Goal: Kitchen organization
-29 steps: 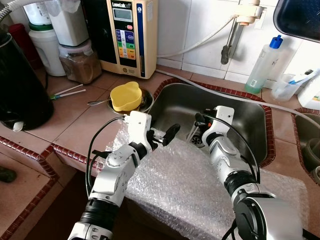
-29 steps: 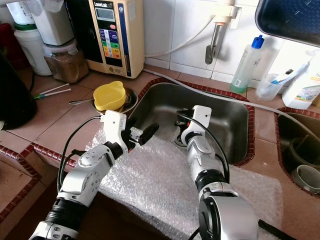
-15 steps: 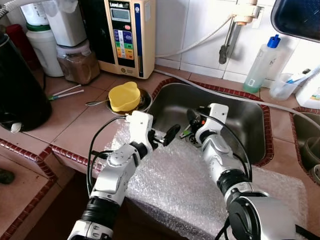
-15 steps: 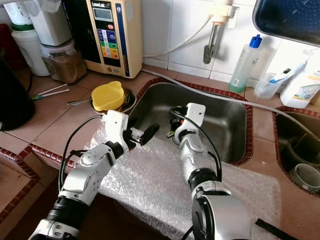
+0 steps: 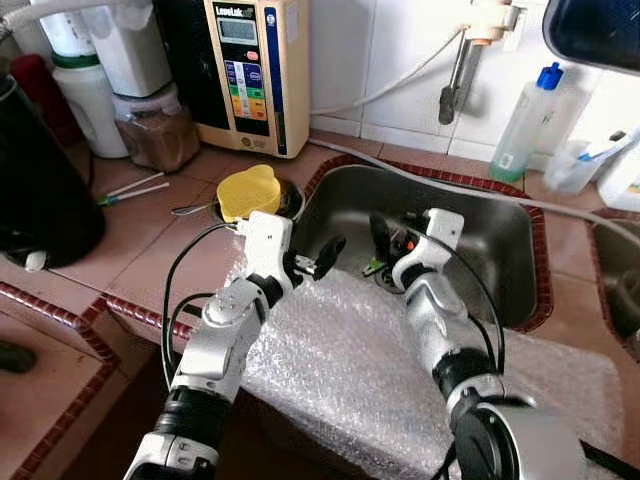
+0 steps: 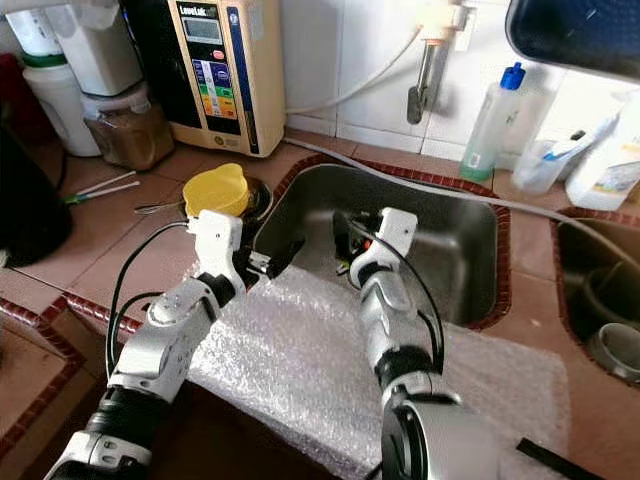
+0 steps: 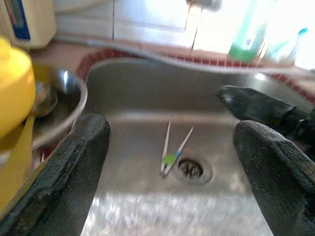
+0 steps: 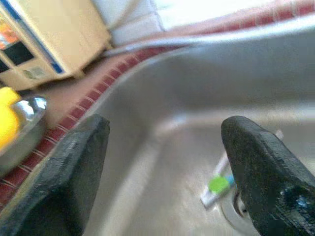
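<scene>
Reaching into the sink [image 5: 500, 240] is the step I judge to be in hand: a pair of white tongs [image 7: 173, 147] with a green joint lies on the sink floor, just beside the drain [image 7: 191, 168], and it looks to have been put there and left. Nothing is gripped yet.

My right hand [image 5: 385, 240] hangs inside the basin near its left wall, above the tongs, fingers spread wide and holding nothing; in its wrist view the green joint [image 8: 218, 183] sits between the two black fingers [image 8: 74, 172], below them. My left hand [image 5: 315, 262] is over the sink's front-left corner, at the far edge of the bubble wrap [image 5: 350, 370] that covers the table's front edge, fingers likewise released and pointing into the basin.

Next, I think, the left hand must go to the yellow dish by the sink, while the tongs stay on the sink floor. The legs lie flat on steel, with the drain beside them.

On the table left of the sink, a yellow dish [image 5: 248, 191] rests in a steel bowl [image 5: 288, 203].
</scene>
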### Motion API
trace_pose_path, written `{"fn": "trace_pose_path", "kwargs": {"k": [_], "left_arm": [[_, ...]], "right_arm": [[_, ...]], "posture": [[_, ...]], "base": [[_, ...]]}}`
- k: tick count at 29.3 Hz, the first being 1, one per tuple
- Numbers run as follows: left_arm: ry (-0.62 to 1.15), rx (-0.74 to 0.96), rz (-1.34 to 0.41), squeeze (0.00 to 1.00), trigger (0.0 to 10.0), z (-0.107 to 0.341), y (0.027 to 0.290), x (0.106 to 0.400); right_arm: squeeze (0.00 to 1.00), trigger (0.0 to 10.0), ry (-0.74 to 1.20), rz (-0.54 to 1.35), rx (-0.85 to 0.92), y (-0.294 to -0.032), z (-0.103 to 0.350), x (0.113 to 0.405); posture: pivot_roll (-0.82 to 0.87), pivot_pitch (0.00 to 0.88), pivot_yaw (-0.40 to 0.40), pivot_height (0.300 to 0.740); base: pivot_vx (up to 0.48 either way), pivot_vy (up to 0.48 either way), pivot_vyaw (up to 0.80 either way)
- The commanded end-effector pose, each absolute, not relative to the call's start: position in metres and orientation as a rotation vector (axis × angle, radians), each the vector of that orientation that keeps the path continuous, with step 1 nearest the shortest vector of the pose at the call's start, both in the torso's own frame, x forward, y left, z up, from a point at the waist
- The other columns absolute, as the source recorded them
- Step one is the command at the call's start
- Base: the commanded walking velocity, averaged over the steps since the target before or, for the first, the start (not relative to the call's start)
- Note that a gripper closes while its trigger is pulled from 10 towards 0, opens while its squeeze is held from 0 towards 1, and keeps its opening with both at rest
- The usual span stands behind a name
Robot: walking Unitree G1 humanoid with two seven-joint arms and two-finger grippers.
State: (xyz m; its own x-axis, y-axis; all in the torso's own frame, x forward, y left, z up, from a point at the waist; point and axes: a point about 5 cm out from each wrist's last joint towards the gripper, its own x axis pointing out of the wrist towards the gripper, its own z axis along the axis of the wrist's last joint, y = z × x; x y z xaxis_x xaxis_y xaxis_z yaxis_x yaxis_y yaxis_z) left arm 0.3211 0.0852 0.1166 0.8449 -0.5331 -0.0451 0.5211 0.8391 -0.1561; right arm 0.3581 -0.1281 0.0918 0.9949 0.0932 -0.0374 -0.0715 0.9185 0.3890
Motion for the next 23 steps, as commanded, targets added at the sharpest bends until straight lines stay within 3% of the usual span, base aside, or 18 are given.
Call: {"fn": "trace_pose_path", "kwargs": {"k": [1,8,12,21,22,23], "left_arm": [[0.08,-0.127,-0.575,1.0,10.0,0.119,0.083,0.32],[0.05,-0.119,-0.562,1.0,10.0,0.125,0.081,0.319],[0.003,-0.123,-0.446,1.0,10.0,0.131,0.098,0.324],[-0.058,-0.086,-0.257,1.0,10.0,0.149,0.127,0.347],[-0.063,-0.082,-0.246,0.0,10.0,0.151,0.13,0.349],[-0.063,-0.082,-0.246,0.0,10.0,0.151,0.13,0.349]], "right_arm": [[1.0,10.0,0.001,0.077,0.409,-0.135,0.102,0.361],[1.0,10.0,-0.012,0.075,0.369,-0.142,0.105,0.361],[1.0,10.0,-0.026,0.133,0.349,-0.131,0.118,0.369],[1.0,10.0,-0.065,0.188,0.343,-0.118,0.129,0.371],[1.0,10.0,-0.072,0.181,0.348,-0.119,0.129,0.37],[1.0,10.0,-0.072,0.181,0.348,-0.119,0.129,0.37]], "posture": [[-0.01,0.0,0.095,0.74],[0.01,0.0,0.02,0.74],[0.01,0.0,-0.029,0.74],[0.03,0.0,-0.021,0.74],[0.04,0.0,-0.004,0.74],[0.04,0.0,-0.004,0.74]], "base": [[0.0,0.0,0.0],[0.0,0.0,0.0],[0.0,0.0,0.0],[0.0,0.0,0.0],[0.0,0.0,0.0],[0.0,0.0,0.0]]}}
